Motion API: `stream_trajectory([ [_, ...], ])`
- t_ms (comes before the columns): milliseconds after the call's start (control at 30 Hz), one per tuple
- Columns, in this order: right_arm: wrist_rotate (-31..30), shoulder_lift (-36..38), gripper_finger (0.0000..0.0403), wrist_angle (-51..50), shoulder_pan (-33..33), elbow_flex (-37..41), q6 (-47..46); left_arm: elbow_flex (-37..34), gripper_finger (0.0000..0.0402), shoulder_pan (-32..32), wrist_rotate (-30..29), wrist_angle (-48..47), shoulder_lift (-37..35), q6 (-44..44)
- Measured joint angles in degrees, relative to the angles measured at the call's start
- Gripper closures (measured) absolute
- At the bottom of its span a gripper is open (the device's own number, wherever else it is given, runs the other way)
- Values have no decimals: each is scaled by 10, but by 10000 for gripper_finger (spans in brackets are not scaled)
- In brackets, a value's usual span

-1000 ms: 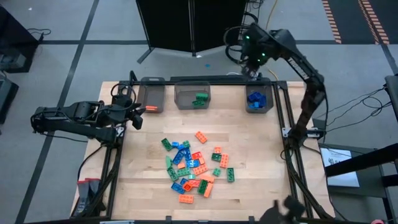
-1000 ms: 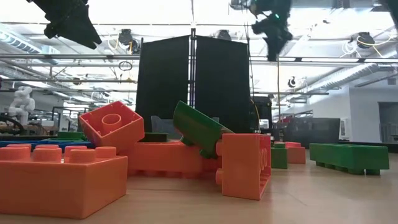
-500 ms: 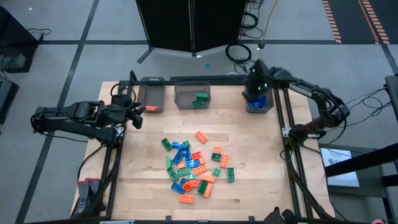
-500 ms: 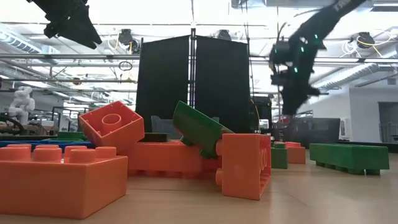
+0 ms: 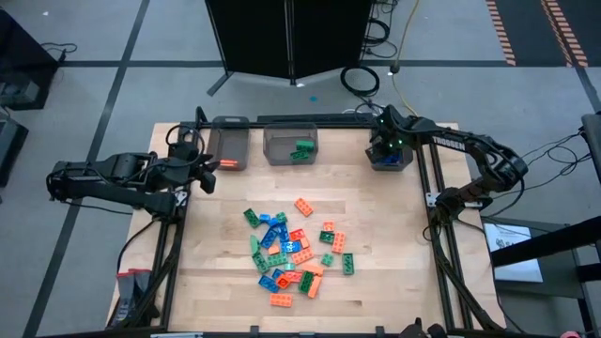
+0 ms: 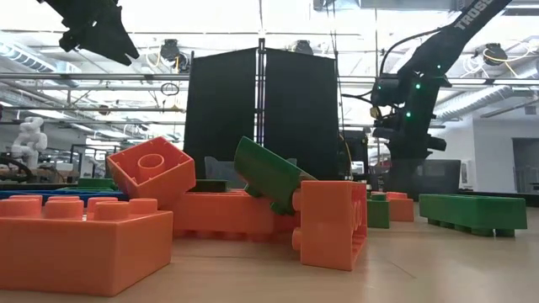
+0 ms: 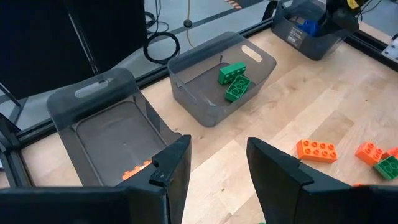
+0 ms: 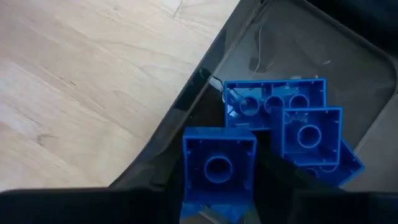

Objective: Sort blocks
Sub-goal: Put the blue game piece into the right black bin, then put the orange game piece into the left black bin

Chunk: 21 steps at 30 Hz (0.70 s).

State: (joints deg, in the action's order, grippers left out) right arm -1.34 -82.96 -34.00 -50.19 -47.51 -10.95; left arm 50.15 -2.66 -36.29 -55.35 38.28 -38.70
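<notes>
Orange, green and blue blocks lie in a loose pile [image 5: 291, 249] on the middle of the wooden table. Three grey bins stand along the far edge. The left bin [image 5: 228, 148] holds an orange block, the middle bin [image 7: 221, 78] two green blocks, and the right bin [image 5: 390, 158] several blue blocks [image 8: 292, 124]. My right gripper [image 5: 388, 147] is down in the right bin, opening around a square blue block [image 8: 219, 163]. My left gripper [image 7: 217, 155] hovers open above the table's left side, near the left bin, with nothing between its fingers. My right gripper has the square blue block between its two fingers, which lie by two opposite side walls [image 8: 252, 168]. The fingers come from above and point steeply down into the right bin. The block's hollow underside faces up at the wrist. It sits just over the other blue blocks; whether it rests on them I cannot tell.
A black metal frame [image 5: 427, 188] runs along the table's left, right and far edges. Bare wood lies between the pile and the bins. A dark panel [image 6: 265, 114] stands behind the far edge.
My right gripper has come down from high above the far edge into the right bin, rolling about its own axis as it sank. The blue block has gone down with it.
</notes>
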Motion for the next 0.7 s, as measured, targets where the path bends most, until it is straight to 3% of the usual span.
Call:
stream_trajectory([
  [167,26,0,124,-22,0,-27,5,0,241,0,0,0,0,0],
  [267,68,0,86,-64,-1,-83,17,0,241,0,0,0,0,0],
  [367,136,0,80,-122,2,-150,18,0,241,0,0,0,0,0],
  [533,345,0,97,-189,43,-260,20,0,241,0,0,-8,0,1],
  [600,368,0,106,-185,85,-289,7,0,241,0,-4,-10,0,1],
  [700,342,1,115,-154,173,-300,1,0,241,0,-10,-10,0,1],
])
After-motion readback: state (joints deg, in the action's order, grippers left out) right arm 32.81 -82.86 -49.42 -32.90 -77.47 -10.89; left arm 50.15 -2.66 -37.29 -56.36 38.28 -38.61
